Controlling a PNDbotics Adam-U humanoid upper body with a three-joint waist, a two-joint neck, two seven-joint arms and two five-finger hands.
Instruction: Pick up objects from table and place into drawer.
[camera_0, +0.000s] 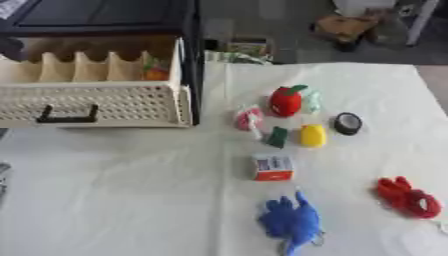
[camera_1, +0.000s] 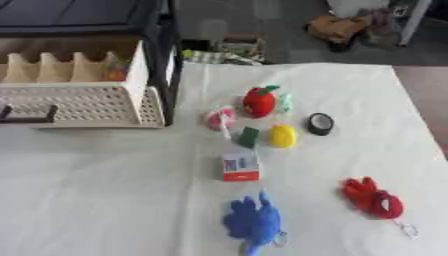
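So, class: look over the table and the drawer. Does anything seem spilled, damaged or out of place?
Nothing stands out. The cream drawer is pulled open with something orange already in its right compartment. The red toy, yellow object, small box, blue plush and red plush lie apart on the white cloth, none visibly damaged.

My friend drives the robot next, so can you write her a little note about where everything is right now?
Hands: the left partly shows at the left edge of the left eye view; the right shows in neither view.
Drawer: pulled open, something orange already in a right compartment.
On the table: red toy, pink thing, green block, yellow toy, black roll, small box, blue plush, red plush.
Left: all eight still need moving into the drawer.
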